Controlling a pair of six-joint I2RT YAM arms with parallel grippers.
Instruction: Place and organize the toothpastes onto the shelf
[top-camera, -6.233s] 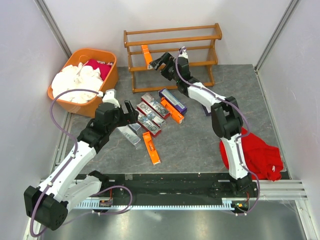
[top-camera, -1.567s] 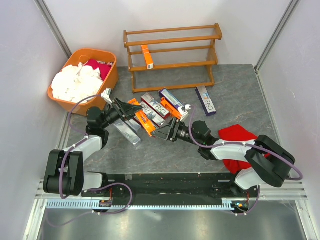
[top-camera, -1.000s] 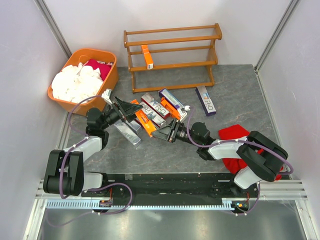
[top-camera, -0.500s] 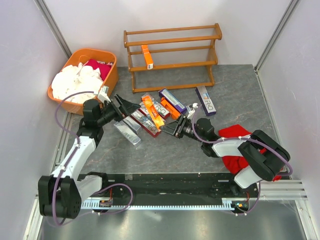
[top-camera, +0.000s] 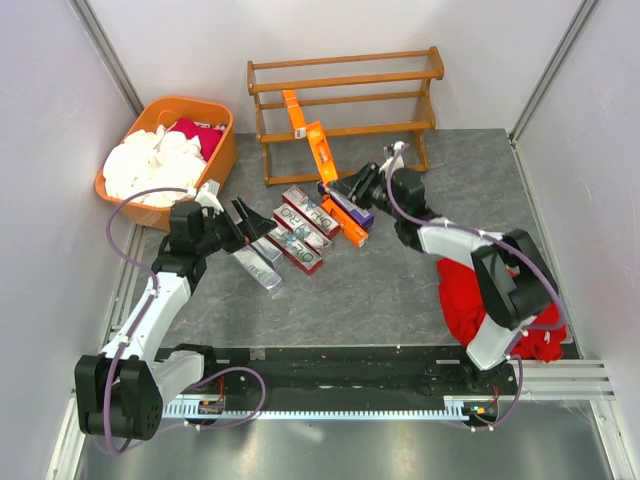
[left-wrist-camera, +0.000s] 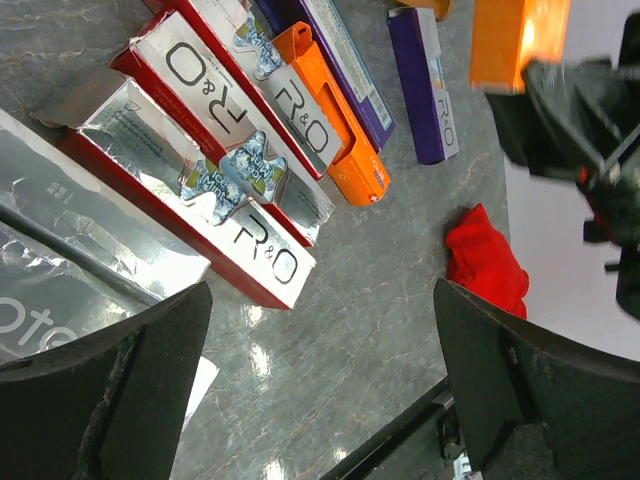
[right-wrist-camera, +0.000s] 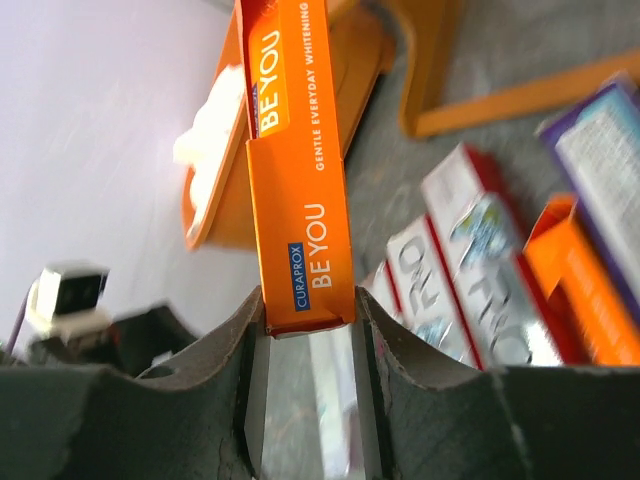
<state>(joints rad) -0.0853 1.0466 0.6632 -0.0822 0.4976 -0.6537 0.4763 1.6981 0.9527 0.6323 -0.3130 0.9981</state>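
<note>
The right end effector (right-wrist-camera: 305, 320), clamped on an orange toothpaste carton (right-wrist-camera: 297, 190), is now carrying it up off the surface toward the shelf (top-camera: 345, 100) at twelve o'clock. The left end effector (top-camera: 248, 218) is wide open, empty.

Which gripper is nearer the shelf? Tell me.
Right. The right gripper, holding an orange carton, is before the shelf; the left gripper is farther back, by the silver cartons.

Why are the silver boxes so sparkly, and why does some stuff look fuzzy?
Left wrist view: light bounces off the foil on the red-and-silver cartons and the grey table, making bright glare spots. Right wrist view: the orange carton in the right claw is sharp, but those cartons behind it are blurred, by the camera's motion. Top view: evenly lit and clear.
</note>
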